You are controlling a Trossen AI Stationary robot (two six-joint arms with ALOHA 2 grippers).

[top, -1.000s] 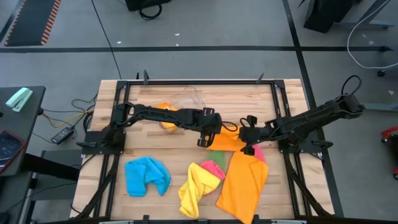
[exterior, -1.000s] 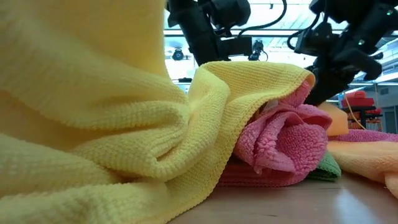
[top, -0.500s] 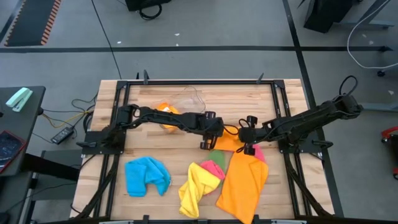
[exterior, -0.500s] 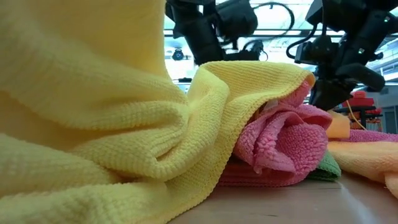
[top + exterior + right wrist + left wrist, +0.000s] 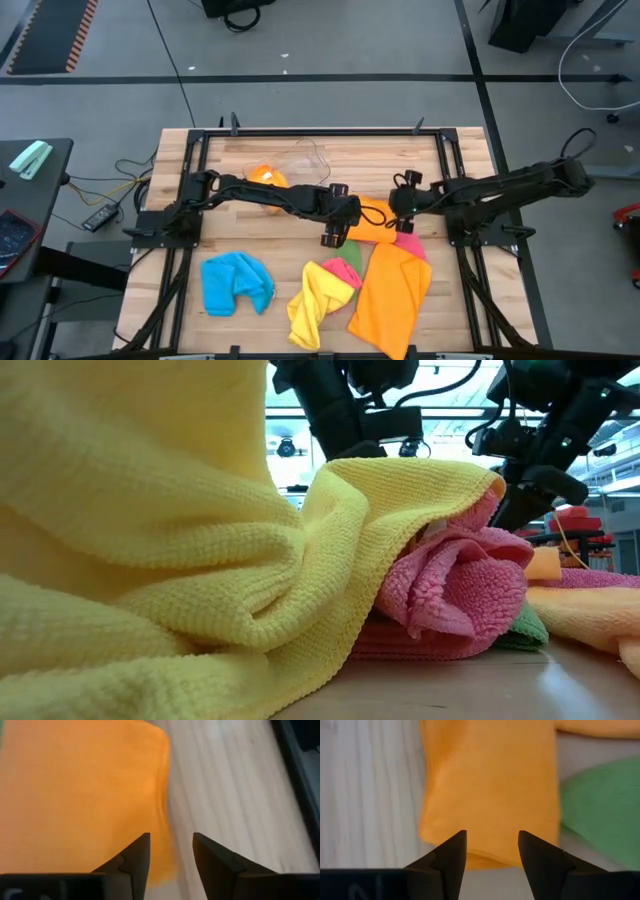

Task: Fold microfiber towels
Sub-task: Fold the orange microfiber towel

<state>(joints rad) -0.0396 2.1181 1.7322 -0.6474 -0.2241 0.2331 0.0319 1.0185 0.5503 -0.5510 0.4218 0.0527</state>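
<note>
Wooden table holds bright towels; both grippers' jaws gape, released.

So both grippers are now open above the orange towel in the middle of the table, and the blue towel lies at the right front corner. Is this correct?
Not quite. The high view shows the blue towel at the left front, not the right. The rest holds: the left gripper and the right gripper stand open over the orange towel at mid-table.

Robotics lab: framed wooden table, grey taped floor, cables.
</note>
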